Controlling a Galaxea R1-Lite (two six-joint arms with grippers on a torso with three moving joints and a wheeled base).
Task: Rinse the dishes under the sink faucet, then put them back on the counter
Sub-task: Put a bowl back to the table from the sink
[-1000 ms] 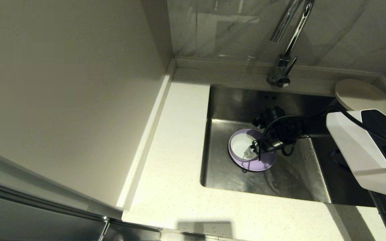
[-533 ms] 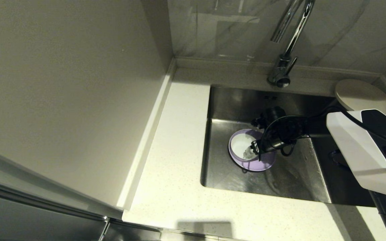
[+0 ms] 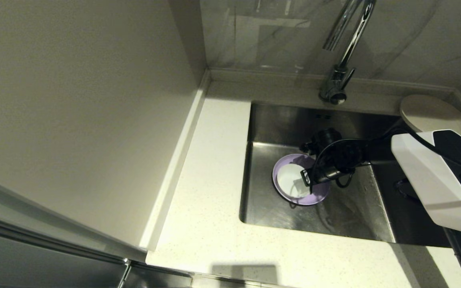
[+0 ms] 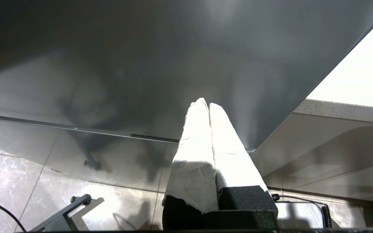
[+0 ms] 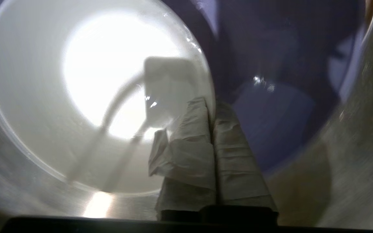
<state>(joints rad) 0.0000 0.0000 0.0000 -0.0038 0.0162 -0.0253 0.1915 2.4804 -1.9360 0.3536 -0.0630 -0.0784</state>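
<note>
Bowl (image 3: 289, 181), small and white, sits tilted on the lilac plate (image 3: 313, 195) at centre frame in the head view, both down in the sink (image 3: 346, 216). Right gripper (image 3: 305, 179) is at the bowl's right-hand rim; in the right wrist view the padded fingers (image 5: 191, 136) are pressed together over the rim of the bowl (image 5: 76, 97), so my read is clenched on the bowl wall, one finger inside, one outside against the lilac plate (image 5: 270, 129). Key relation: the bowl extends left of the fingertips in the head view, the arm comes in from the right, and the faucet (image 3: 336, 86) stands toward upper centre, its spout running off the top edge. So the rinse likely needs a lift up and toward the top of the frame. No water stream visible. The bowl is round, so there is no long axis to align; the tilt suggests it is hinging on the pinch point, with slip risk if the grip is shallow. Obstacles: sink back wall and the faucet base along the path. Cream plate (image 3: 430, 114) is on the counter (image 3: 210, 224) at upper right, partly behind the arm's white shell. Left gripper (image 4: 206, 105) is parked low, off the head view, fingers closed on nothing, facing a dark cabinet panel.
</note>
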